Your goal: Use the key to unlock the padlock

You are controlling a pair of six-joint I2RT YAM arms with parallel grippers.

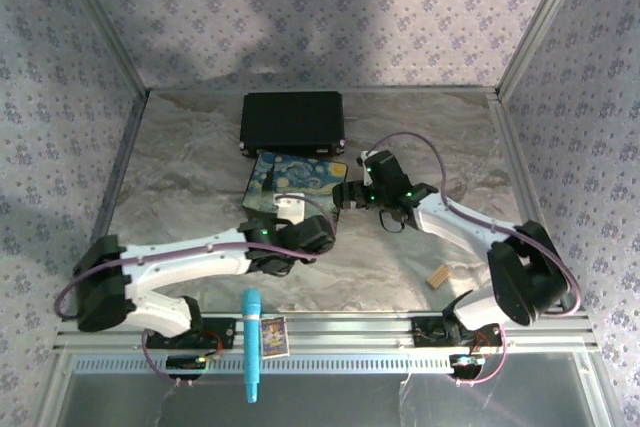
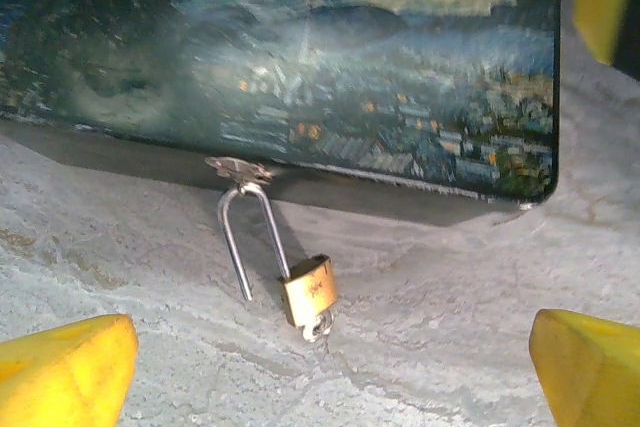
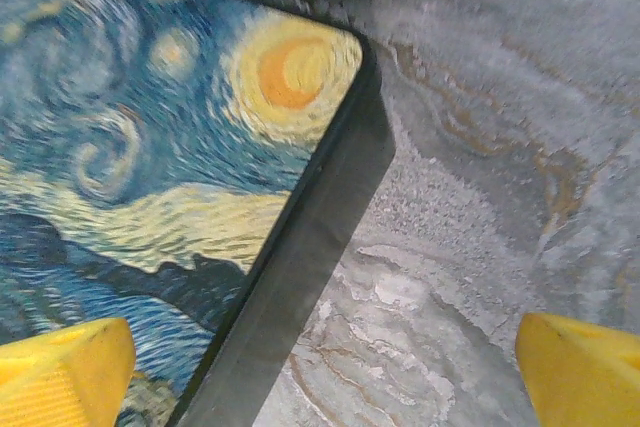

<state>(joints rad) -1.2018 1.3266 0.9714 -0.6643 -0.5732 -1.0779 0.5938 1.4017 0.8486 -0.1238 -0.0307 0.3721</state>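
Observation:
The small brass padlock (image 2: 309, 290) lies on the marble table against the front of the painted box (image 2: 300, 57). Its thin silver shackle (image 2: 245, 232) is hooked through the box's hasp (image 2: 238, 169), and one leg ends free, out of the body. A small silvery piece, which looks like the key (image 2: 319, 326), sticks out of the padlock's bottom end. My left gripper (image 2: 330, 367) hovers open just in front of the padlock, touching nothing. My right gripper (image 3: 320, 367) is open over the box's right corner (image 3: 340, 147), one finger above the lid, the other above the table.
A black case (image 1: 292, 122) stands behind the painted box (image 1: 300, 173). A tan wooden block (image 1: 438, 275) lies near the right arm's base. A long blue object (image 1: 250, 342) and a small card (image 1: 274, 337) rest on the front rail. Patterned walls enclose the table.

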